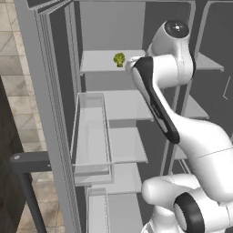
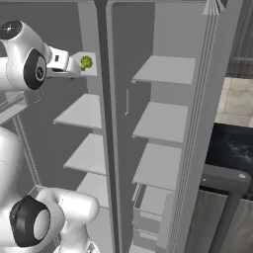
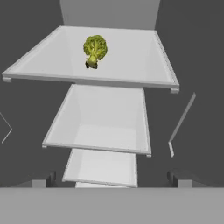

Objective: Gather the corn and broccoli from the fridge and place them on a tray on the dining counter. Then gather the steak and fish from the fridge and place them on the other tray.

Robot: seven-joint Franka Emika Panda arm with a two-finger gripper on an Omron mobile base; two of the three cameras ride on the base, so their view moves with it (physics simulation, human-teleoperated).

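On the fridge's (image 1: pixel 54 113) top shelf (image 3: pixel 127 61) lies the broccoli (image 3: pixel 94 50), at about eleven o'clock from the gripper (image 3: pixel 111 180) in the hand view, stalk pointing back toward it; jaws spread wide, holding nothing.

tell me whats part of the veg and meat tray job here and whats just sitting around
Job:
- broccoli, lying on a top fridge shelf
- gripper, open, pointed into the fridge short of it

Just there:
- lower shelves
- clear door bins
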